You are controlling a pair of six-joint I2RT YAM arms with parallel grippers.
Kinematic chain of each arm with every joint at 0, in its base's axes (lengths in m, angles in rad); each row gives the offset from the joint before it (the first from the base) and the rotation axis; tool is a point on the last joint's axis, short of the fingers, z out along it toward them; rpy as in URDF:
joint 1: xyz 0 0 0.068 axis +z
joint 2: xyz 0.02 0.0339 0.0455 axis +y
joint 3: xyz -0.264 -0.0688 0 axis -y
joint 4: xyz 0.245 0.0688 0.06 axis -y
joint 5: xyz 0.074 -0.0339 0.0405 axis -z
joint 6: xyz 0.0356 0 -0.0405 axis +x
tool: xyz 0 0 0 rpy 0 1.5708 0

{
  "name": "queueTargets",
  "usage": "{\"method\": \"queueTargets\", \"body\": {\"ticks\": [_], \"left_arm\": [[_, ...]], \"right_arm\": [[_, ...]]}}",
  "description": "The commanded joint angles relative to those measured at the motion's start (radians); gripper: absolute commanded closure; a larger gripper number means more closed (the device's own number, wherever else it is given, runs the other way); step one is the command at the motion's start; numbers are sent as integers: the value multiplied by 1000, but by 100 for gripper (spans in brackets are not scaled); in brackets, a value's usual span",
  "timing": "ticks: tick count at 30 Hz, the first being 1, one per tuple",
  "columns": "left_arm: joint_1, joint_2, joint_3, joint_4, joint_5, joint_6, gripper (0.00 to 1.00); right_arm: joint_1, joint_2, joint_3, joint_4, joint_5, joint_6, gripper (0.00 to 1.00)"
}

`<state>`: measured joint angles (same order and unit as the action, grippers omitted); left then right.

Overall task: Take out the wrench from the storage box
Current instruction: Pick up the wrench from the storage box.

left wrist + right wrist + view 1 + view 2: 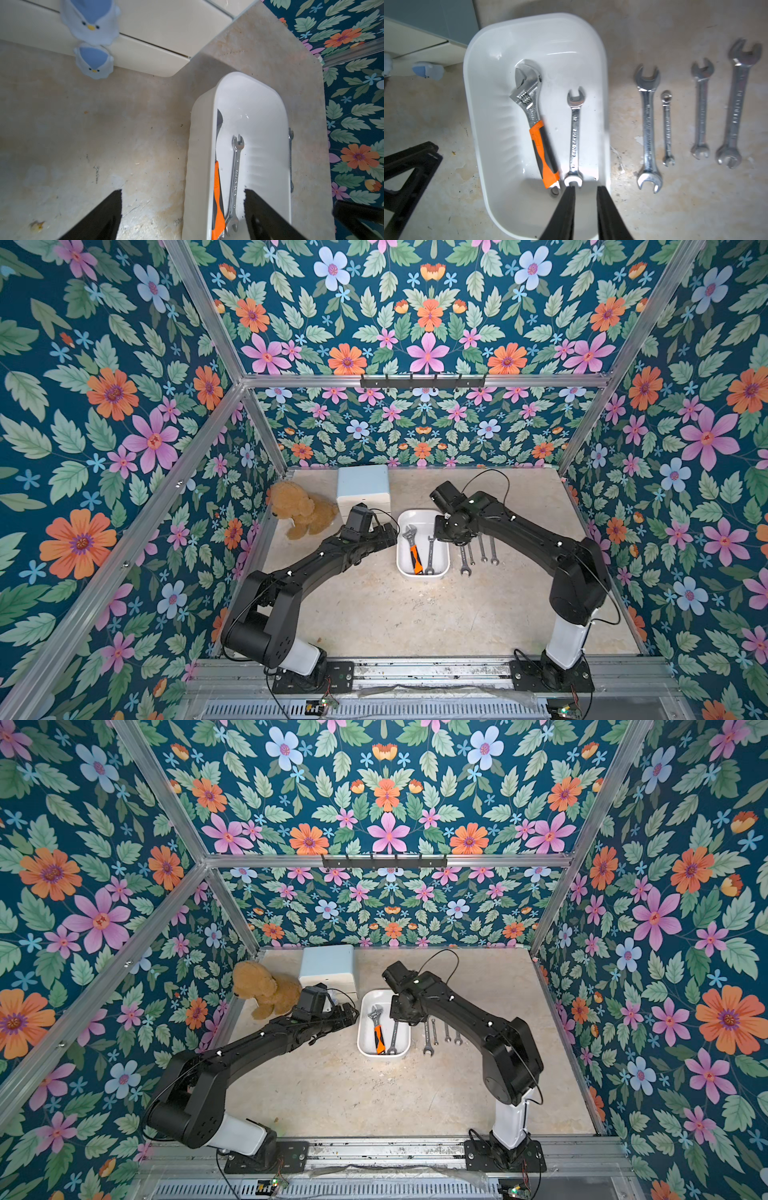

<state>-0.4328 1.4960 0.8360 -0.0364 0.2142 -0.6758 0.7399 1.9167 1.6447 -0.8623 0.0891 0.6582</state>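
As the plain wrench (pixel 575 133) is slick, stiff steel, grip mid-shank; your right jaws barely parted, left jaws wide, both empty.

White storage box (pixel 488 128), orange-and-black adjustable wrench (pixel 533 116) (silver head), teal floral walls (pixel 124 406).

Before me, the storage box (pixel 475 93) holds the adjustable wrench (pixel 529 99) left of the open-end wrench (pixel 576 133); four spanners (pixel 648 128) lie right of it.
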Motion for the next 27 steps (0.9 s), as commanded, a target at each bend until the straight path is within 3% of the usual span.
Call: {"method": "queueTargets", "body": {"ticks": [1, 12, 18, 27], "left_arm": [[-1, -1, -8, -6, 0, 15, 5], [0, 0, -13, -8, -2, 27, 4], [-1, 6, -14, -3, -6, 27, 4], [0, 12, -12, -3, -8, 25, 4]], "right_arm": [[10, 105, 81, -83, 30, 77, 73], [10, 290, 171, -80, -44, 64, 66], [11, 340, 180, -106, -27, 55, 66], [8, 396, 213, -108, 14, -11, 84]]}}
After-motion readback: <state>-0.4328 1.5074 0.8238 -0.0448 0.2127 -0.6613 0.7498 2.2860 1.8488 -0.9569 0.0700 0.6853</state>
